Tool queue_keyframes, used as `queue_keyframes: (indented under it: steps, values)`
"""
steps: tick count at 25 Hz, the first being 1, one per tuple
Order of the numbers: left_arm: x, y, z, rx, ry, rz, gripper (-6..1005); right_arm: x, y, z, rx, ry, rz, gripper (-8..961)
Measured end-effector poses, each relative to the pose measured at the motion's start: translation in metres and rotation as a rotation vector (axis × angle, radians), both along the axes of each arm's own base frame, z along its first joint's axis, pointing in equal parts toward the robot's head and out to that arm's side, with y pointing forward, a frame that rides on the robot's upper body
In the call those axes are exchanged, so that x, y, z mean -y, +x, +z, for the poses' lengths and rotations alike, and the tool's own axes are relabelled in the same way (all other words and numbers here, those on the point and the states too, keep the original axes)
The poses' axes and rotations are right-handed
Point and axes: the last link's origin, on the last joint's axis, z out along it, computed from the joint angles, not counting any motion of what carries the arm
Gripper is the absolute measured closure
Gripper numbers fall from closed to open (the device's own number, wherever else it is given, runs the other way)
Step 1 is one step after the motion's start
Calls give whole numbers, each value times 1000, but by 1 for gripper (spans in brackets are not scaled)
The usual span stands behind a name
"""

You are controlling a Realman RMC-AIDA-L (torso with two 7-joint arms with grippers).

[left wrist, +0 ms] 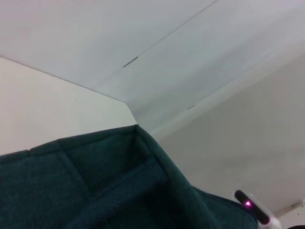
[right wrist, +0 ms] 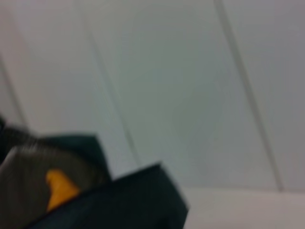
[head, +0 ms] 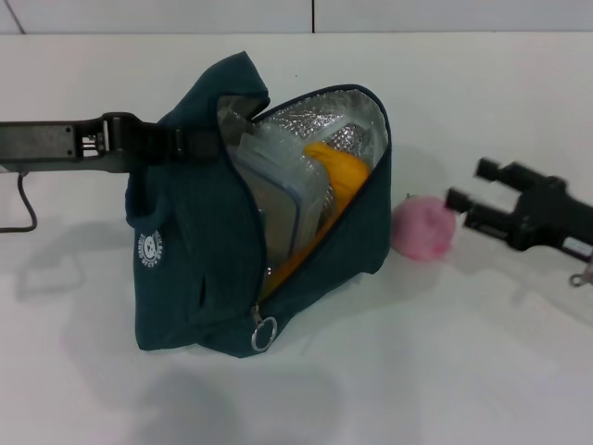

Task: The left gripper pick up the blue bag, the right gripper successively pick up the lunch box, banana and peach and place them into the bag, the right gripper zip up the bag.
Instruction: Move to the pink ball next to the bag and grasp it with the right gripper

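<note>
The blue bag [head: 204, 269] stands open in the middle of the table, with its silver foil lining showing. My left gripper [head: 190, 144] reaches in from the left and is shut on the bag's upper edge. The lunch box [head: 278, 199] stands on edge inside the bag. The banana [head: 338, 176] lies inside next to it. The peach [head: 423, 229] sits on the table just right of the bag. My right gripper [head: 468, 184] is open and empty, just right of the peach and slightly above it. The right wrist view shows the bag [right wrist: 119, 200] and the banana [right wrist: 59, 188].
The ring zipper pull [head: 264, 334] hangs at the bag's lower front corner. A black cable [head: 23, 209] lies at the far left. The white table [head: 445, 371] runs back to a white wall. The left wrist view shows bag fabric [left wrist: 95, 191].
</note>
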Motion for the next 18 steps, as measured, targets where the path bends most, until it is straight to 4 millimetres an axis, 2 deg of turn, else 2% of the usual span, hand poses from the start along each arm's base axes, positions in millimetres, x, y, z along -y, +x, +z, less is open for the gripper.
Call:
queue_keyframes:
  steps: [5,18]
  values:
    - [0,0,0,1,0,0,953,-4,-5,-15,80,-59,33,200]
    - [1,1,-3,2,-4,-6,953,-9,-3,-25,166,-86,27,201]
